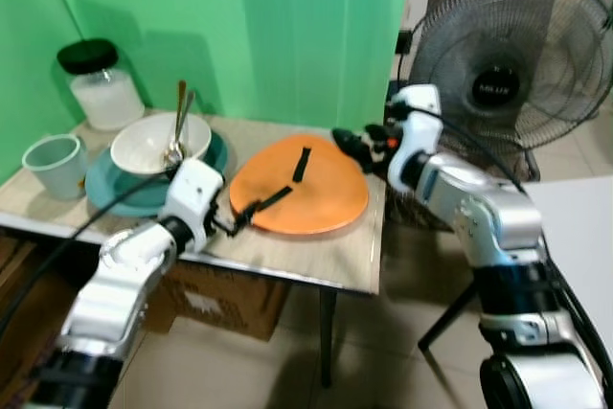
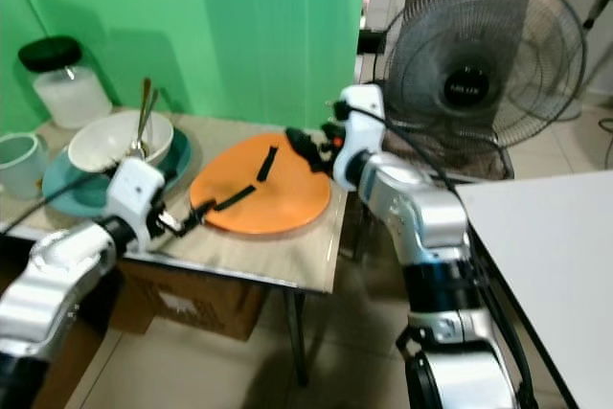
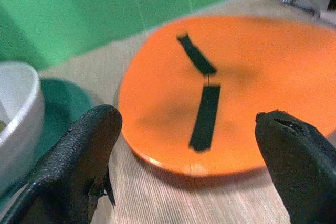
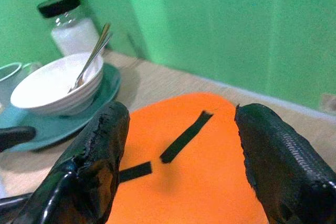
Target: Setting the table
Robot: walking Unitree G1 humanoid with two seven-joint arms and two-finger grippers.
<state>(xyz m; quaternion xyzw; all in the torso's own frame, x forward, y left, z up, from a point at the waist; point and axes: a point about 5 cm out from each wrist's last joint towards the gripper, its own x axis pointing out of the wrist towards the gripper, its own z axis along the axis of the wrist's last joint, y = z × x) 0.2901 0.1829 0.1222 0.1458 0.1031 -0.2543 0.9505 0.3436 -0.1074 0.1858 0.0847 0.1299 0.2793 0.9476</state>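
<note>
Grippers flank the orange placemat (image 1: 302, 191) from opposite edges, likely to shift it into position: left gripper (image 1: 241, 215) near the front-left edge, right gripper (image 1: 352, 146) at the far-right, both open, neither holding anything. Placemat lies flat on a pale bench (image 1: 316, 256), beside a bowl (image 1: 153, 146) on a teal plate (image 1: 115, 189); green wall, fan (image 1: 508, 64) behind

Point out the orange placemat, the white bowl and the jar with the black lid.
orange placemat (image 1: 321, 193): left eye view, bare middle.
white bowl (image 1: 144, 146): left eye view, inner wall.
jar (image 1: 107, 98): left eye view, glass body.
</note>
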